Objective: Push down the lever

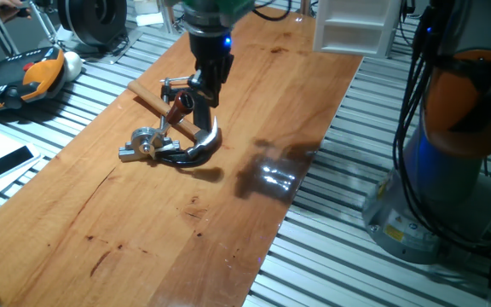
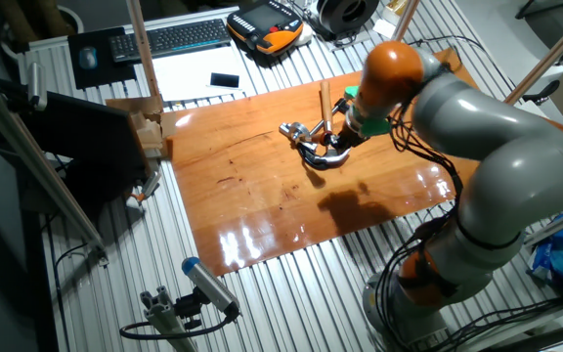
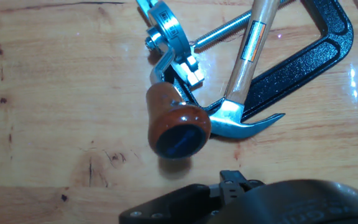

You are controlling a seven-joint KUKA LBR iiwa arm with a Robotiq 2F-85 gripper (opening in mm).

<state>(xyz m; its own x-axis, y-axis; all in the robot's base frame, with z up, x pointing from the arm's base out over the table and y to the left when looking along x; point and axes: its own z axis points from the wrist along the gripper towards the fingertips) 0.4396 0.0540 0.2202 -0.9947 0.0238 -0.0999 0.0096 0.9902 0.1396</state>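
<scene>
We see a wooden table with a black clamp, a hammer lying across it, and the lever mid-table, its brown knob raised toward the camera. Our gripper hangs just above the knob; it is fully shut and holds nothing.

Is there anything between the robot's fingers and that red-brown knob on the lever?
Nothing: in the hand view only bare wood separates the gripper from the lever knob.
</scene>
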